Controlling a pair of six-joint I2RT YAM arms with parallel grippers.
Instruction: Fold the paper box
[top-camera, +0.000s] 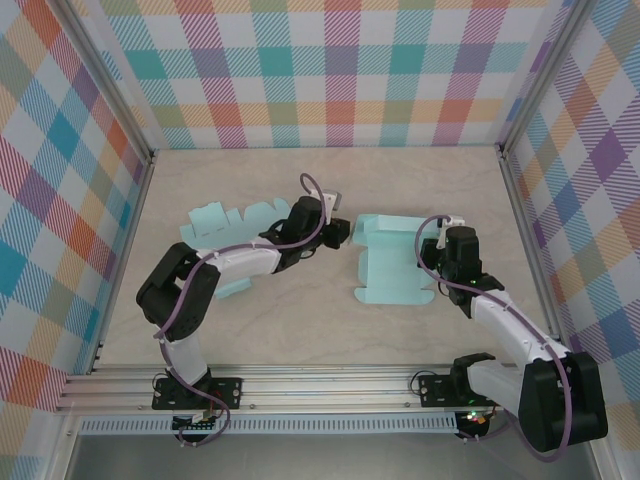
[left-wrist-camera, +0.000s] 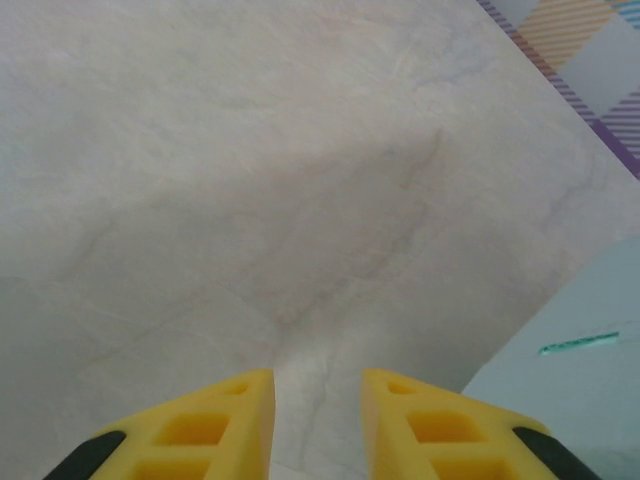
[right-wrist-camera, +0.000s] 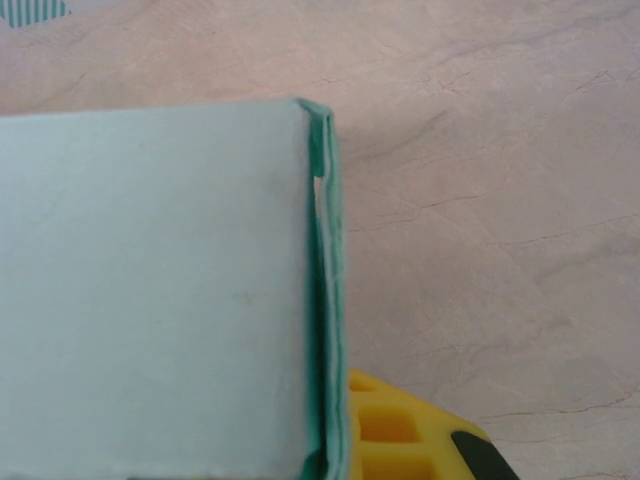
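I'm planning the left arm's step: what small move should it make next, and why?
Probably slide the left gripper rightward to the half-folded teal paper box: its jaws hang over bare pale marble-look table, while the right gripper pinches its right wall.

Worktop (top-camera: 330, 335): pale surface, faint veining recorded in both wrist views.
Back wall (top-camera: 340, 70): pastel plaid, upright at the far edge of the worktop.
Left wall (top-camera: 50, 200): same plaid.
Right wall (top-camera: 600, 180): same plaid; a strip is also noted in the left wrist view, upper right corner.
Corner posts (top-camera: 100, 75): silver metal, at both far corners.
Near rail (top-camera: 330, 385): slotted aluminium, laid across the near edge.
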